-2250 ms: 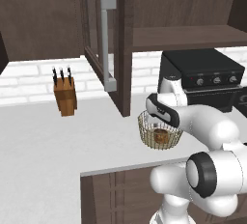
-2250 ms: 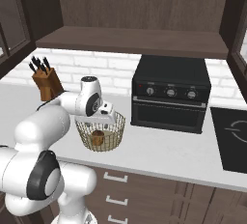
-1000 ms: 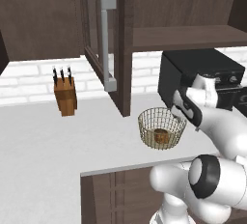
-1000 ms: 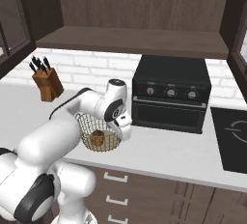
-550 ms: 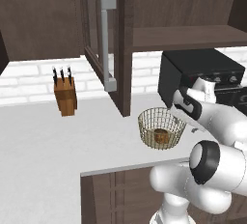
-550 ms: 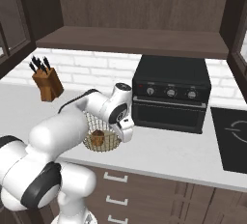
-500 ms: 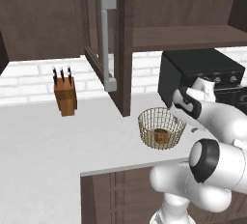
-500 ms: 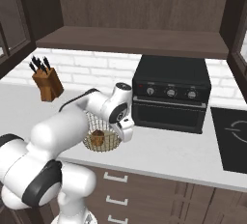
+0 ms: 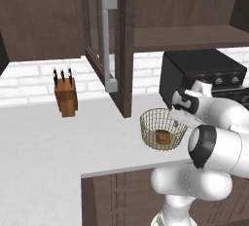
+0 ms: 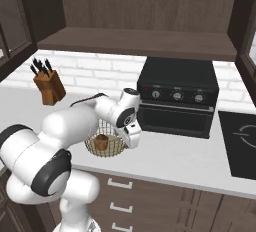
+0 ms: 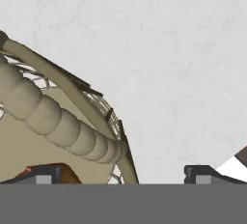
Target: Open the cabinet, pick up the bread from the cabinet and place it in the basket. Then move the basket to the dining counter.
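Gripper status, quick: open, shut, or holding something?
Gripper: open, holding nothing; its jaws straddle the rim of the round tan-gold wire mesh basket.

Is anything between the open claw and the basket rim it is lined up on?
Nothing visible. In the hand view the claw stands open astride the basket rim, one fingertip inside near the bread, the other outside over bare counter. No other object lies in that gap.
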You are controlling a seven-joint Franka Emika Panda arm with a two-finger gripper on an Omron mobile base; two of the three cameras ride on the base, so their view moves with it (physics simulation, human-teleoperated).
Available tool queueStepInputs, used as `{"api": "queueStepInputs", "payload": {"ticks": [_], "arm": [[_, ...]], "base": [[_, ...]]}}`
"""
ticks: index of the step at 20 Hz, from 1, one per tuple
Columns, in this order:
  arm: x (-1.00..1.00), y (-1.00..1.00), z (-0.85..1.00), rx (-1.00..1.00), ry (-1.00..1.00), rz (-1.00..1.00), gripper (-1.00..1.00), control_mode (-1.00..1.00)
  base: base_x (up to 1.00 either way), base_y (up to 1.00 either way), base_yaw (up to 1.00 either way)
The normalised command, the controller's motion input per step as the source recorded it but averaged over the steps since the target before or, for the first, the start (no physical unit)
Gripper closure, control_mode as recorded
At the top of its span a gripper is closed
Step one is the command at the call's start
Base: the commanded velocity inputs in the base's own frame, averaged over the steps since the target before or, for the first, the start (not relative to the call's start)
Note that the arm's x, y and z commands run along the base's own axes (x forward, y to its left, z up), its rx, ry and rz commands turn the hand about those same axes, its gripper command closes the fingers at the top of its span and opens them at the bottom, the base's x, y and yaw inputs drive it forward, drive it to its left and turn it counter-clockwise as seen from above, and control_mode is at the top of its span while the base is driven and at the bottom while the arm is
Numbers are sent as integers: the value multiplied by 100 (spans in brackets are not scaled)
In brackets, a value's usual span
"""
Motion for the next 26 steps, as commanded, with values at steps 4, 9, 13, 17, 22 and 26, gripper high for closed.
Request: {"api": "queueStepInputs", "payload": {"ticks": [4, 9, 13, 17, 22, 26], "arm": [[-1, 10, -18, 0, 1, 0, -100, -100], [0, 17, -14, 0, 0, 0, 100, -100], [0, 20, -18, 0, 0, 0, 100, -100], [0, 14, -19, 0, 0, 0, 100, -100], [-7, 0, -5, 0, 0, -6, 100, -100], [-30, 3, 36, 0, -2, -4, 100, -100]], "base": [[0, 0, 0], [0, 0, 0], [0, 0, 0], [0, 0, 0], [0, 0, 0], [0, 0, 0]]}}
